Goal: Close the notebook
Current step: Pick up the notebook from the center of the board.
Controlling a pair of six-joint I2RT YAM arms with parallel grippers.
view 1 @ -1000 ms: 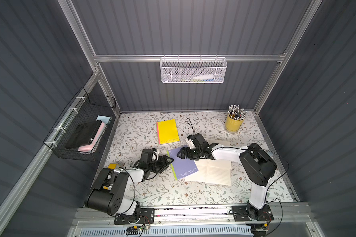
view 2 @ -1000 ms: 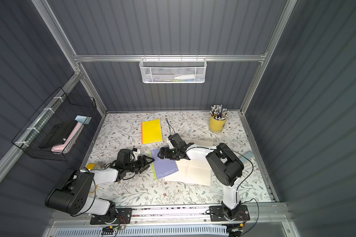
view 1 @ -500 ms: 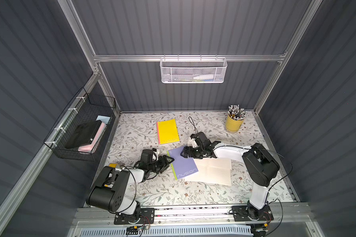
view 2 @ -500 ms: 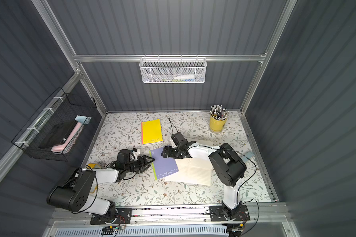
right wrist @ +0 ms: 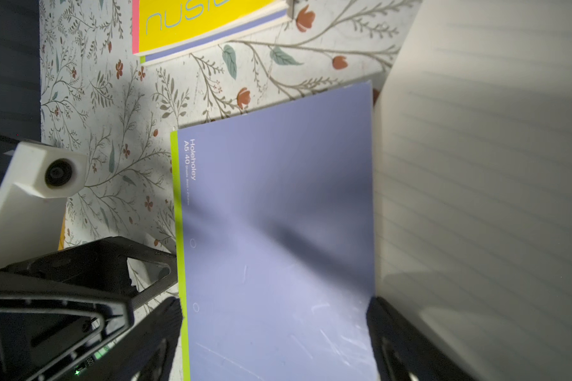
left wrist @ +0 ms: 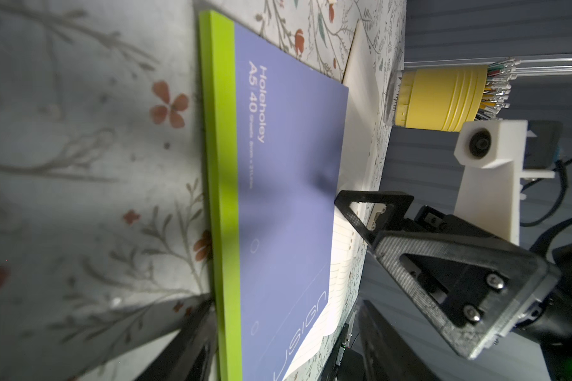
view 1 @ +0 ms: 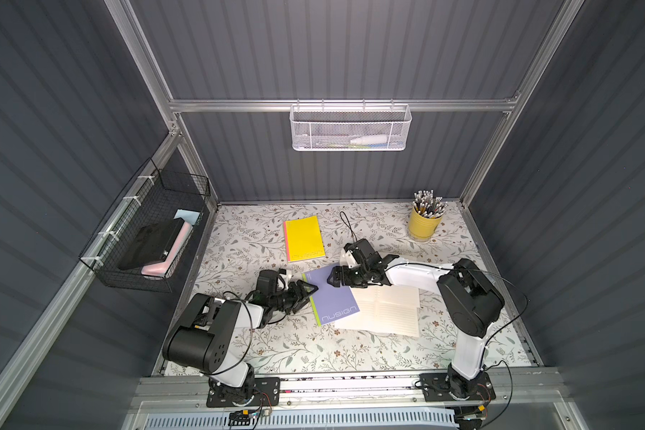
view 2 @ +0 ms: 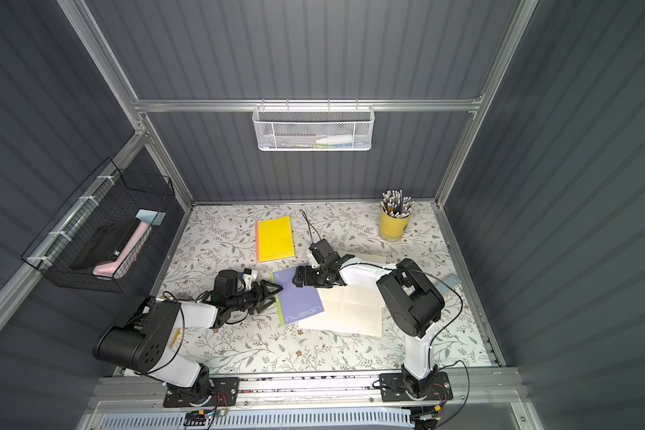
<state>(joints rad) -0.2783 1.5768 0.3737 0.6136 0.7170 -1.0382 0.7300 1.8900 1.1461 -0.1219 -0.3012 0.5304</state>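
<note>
The notebook lies open mid-table. A closed purple notebook with a green spine strip lies partly over it, cover up, and cream lined pages spread out to its right. My left gripper is low at the spine edge and open. In the left wrist view it has one finger on the table side and the other above the cover. My right gripper hovers open over the cover's far corner. In the right wrist view its fingers frame the cover, beside the pages.
A closed yellow notebook lies just behind the purple one. A yellow cup of pencils stands at the back right. A black wire basket hangs on the left wall. A white mesh basket hangs on the back wall.
The right gripper has shifted a little over the cover's far corner. The left gripper and the notebook have stayed where they were.
</note>
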